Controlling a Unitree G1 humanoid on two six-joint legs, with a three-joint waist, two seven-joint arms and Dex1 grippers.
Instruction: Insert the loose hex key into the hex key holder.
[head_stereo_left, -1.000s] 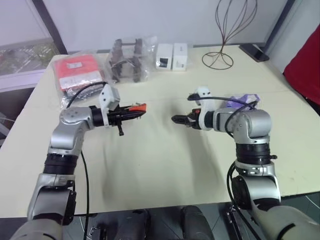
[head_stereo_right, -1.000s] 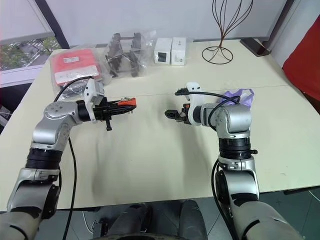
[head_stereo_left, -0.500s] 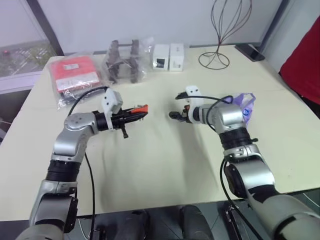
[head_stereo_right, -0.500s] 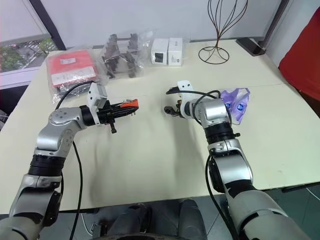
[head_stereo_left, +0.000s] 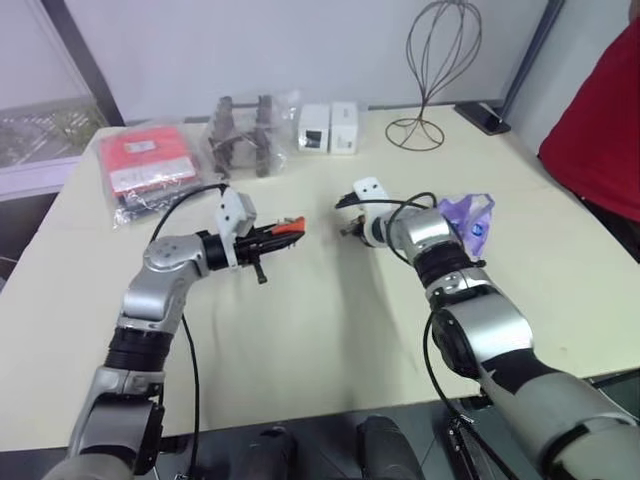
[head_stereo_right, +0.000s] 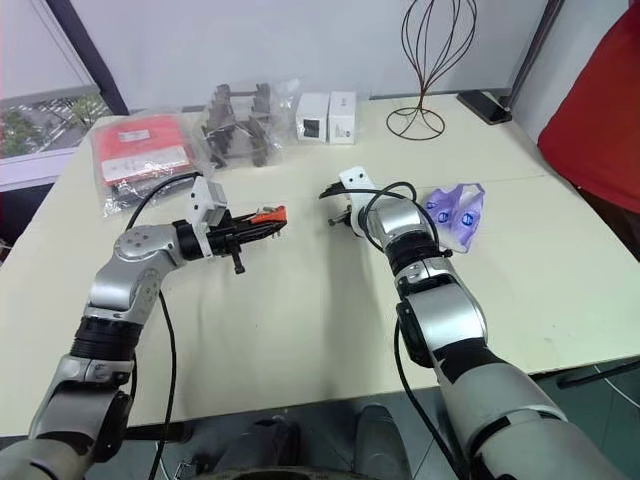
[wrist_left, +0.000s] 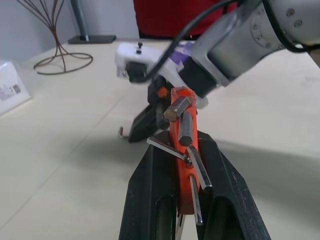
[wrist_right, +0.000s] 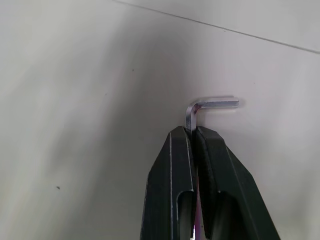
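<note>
Left gripper (wrist_left: 181, 150) clamps the hex key holder (wrist_left: 181, 131) above the table (head_stereo_left: 330, 320), left of centre. Right gripper (wrist_right: 192, 131) pinches the loose hex key (wrist_right: 200, 109) at table level, just right of centre.

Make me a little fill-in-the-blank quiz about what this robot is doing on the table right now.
1. The left gripper is shut on a small holder coloured ____.
2. The right gripper is shut on a metal key bent like the letter ____.
3. The two grippers are ____ each other, not touching.
4. The wire stand stands at the table's ____ edge.

Missing words: red-orange; L; apart from; far
</note>
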